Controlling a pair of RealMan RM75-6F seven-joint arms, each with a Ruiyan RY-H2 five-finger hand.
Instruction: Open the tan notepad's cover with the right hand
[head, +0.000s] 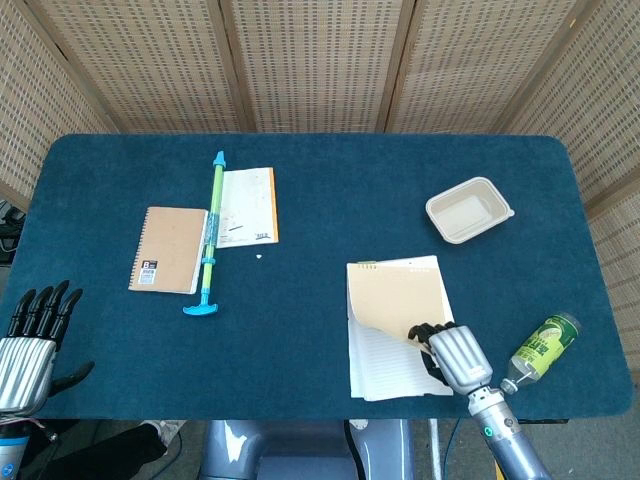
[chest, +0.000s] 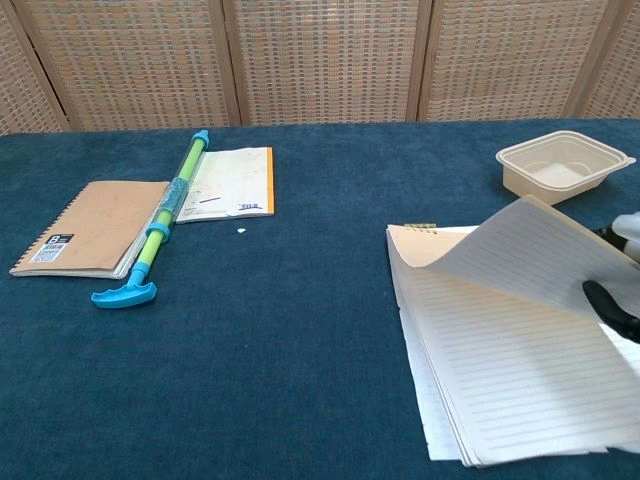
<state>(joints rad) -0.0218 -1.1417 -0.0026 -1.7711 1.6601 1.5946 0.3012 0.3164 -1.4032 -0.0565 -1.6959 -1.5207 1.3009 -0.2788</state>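
At nine o'clock of the blue felt tabletop (head: 320, 180) a brown spiral-bound notebook (head: 169, 249), a slim green-and-blue hand pump (head: 210, 232) and a white booklet with an orange edge (head: 248, 205) lie side by side. The left hand (head: 30, 345) hangs off the seven o'clock corner, fingers apart, holding nothing. At five o'clock lies the tan notepad (head: 398, 325), its cover (chest: 540, 250) raised off the lined pages, with the right hand (head: 455, 355) curled on that cover's lifted edge. The thin sheet could slip from the fingers and fall shut, or the whole pad could drag toward the near edge, since nothing pins it down. At two o'clock sits a beige moulded tray (head: 469, 209), empty. A green-labelled plastic bottle (head: 542, 350) lies at four o'clock.
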